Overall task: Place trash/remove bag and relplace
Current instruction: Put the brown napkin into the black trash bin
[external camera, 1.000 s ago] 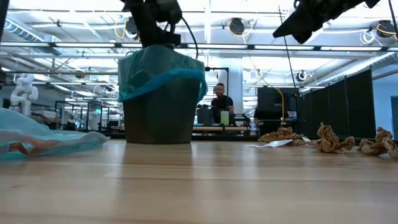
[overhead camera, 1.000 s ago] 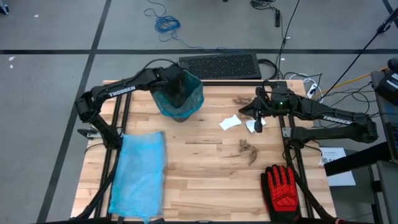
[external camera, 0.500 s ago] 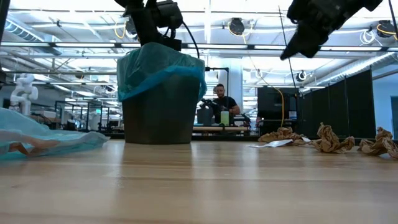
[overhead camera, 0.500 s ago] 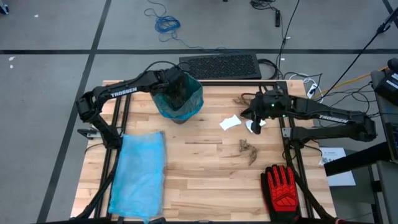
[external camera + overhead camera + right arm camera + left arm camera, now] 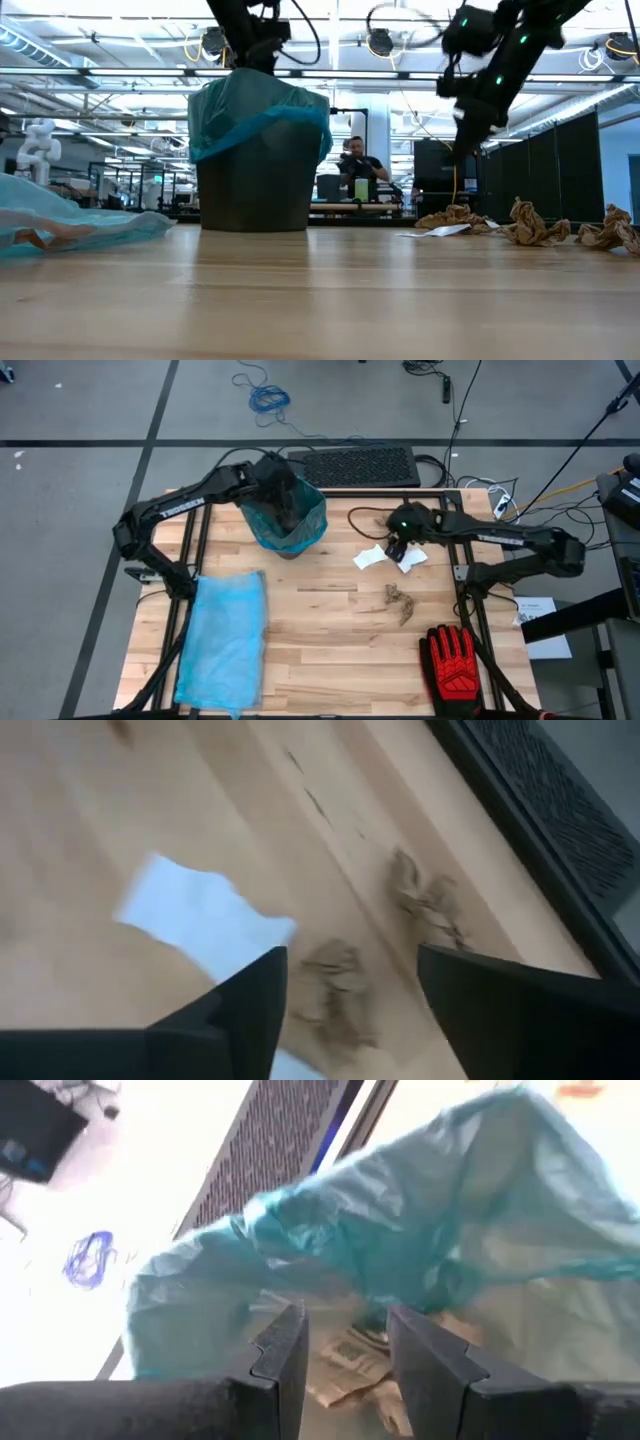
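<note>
Trash collection was the step in hand, judging by the scraps left on the bench (image 5: 330,660) and those already lying in the bin. The left claw (image 5: 345,1355) hung just over the mouth of the bin (image 5: 287,518), its teal liner bag (image 5: 400,1250) spread below and ahead of it; its fingers stood apart with nothing between them, and crumpled paper lay in the bag's bottom directly under the tips. That looked like a drop just made.

The right claw (image 5: 350,990) was released too, fingers wide and empty, tilted down over the far part of the bench. A crumpled brown scrap (image 5: 335,985) lay right beneath the gap between its fingers, a white piece (image 5: 205,920) beside it, and another brown scrap (image 5: 430,905) a little farther on, toward the bench's edge. A further brown scrap (image 5: 398,600) sat nearer the red glove (image 5: 455,660), well apart from this claw.

Next, the right claw would probably need to descend straight onto the brown scrap below it and pinch low, since the paper is light and could skid. The right arm reached inward from its side, elbow bent, wrist pitched down; the left arm stretched long over the bin.
</note>
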Robot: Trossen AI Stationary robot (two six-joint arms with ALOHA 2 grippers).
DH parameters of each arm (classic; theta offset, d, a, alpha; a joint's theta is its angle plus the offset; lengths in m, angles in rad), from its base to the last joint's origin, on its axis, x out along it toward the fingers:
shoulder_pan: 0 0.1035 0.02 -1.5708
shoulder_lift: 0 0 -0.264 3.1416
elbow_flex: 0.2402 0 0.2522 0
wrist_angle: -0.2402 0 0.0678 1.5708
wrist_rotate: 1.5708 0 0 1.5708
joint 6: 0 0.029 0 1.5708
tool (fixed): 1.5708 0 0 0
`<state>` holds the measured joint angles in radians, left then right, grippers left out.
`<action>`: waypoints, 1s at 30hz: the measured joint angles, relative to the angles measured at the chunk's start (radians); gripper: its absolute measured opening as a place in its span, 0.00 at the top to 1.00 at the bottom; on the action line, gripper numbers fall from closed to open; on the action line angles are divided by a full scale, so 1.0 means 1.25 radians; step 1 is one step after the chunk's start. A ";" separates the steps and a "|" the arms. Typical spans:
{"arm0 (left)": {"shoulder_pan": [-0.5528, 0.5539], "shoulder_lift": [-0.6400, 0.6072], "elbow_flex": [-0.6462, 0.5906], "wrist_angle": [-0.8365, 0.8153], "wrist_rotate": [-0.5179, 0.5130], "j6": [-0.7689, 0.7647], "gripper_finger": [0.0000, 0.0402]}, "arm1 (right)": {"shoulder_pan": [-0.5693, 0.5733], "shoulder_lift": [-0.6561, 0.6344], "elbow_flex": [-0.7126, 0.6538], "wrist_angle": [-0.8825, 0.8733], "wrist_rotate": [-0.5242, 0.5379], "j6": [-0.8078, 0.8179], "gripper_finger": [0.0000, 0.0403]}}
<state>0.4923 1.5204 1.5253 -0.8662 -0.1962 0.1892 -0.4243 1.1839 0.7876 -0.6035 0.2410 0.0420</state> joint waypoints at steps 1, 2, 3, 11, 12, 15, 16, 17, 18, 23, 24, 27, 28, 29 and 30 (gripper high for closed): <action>0.000 -0.008 0.000 -0.001 0.002 0.000 0.66 | -0.017 0.016 0.000 0.005 0.001 -0.015 0.43; 0.000 -0.013 0.000 -0.002 0.003 0.000 0.66 | -0.035 0.034 0.000 0.012 0.002 -0.027 0.42; 0.000 -0.015 0.000 -0.001 0.003 0.000 0.66 | -0.055 0.051 0.000 0.020 0.002 -0.040 0.41; -0.002 -0.015 0.000 -0.011 0.004 -0.006 0.66 | -0.193 0.203 0.000 0.111 -0.010 -0.147 0.40; -0.002 -0.015 0.000 -0.011 0.004 -0.006 0.66 | -0.204 0.221 0.000 0.119 -0.017 -0.158 0.40; -0.002 -0.015 0.000 -0.011 0.004 -0.006 0.66 | -0.227 0.278 0.000 0.145 -0.061 -0.192 0.44; -0.002 -0.015 0.000 -0.011 0.004 -0.006 0.66 | -0.231 0.295 0.000 0.154 -0.075 -0.196 0.47; -0.002 -0.015 0.000 -0.011 0.006 -0.006 0.66 | -0.233 0.308 0.000 0.161 -0.081 -0.196 0.51; -0.002 -0.015 0.000 -0.012 0.008 -0.006 0.66 | -0.233 0.320 0.000 0.168 -0.086 -0.196 0.55; -0.002 -0.015 0.000 -0.011 0.020 -0.002 0.66 | -0.204 0.337 0.000 0.191 -0.088 -0.198 0.90; -0.002 -0.015 0.000 -0.010 0.020 -0.002 0.66 | -0.196 0.332 0.000 0.194 -0.089 -0.199 0.95; -0.002 -0.015 0.000 0.002 0.020 0.001 0.66 | -0.170 0.297 0.000 0.198 -0.091 -0.198 0.97; -0.002 -0.015 0.000 0.004 0.021 0.003 0.67 | -0.161 0.280 0.002 0.197 -0.091 -0.195 0.97; -0.002 -0.015 0.000 0.011 0.030 0.007 0.67 | -0.154 0.261 0.003 0.197 -0.092 -0.188 0.98; -0.002 -0.015 0.000 0.023 0.054 0.013 0.67 | -0.145 0.238 0.005 0.198 -0.094 -0.179 0.99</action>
<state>0.4894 1.5015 1.5253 -0.8374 -0.1290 0.2053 -0.6052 1.4816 0.7934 -0.3559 0.1230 -0.1823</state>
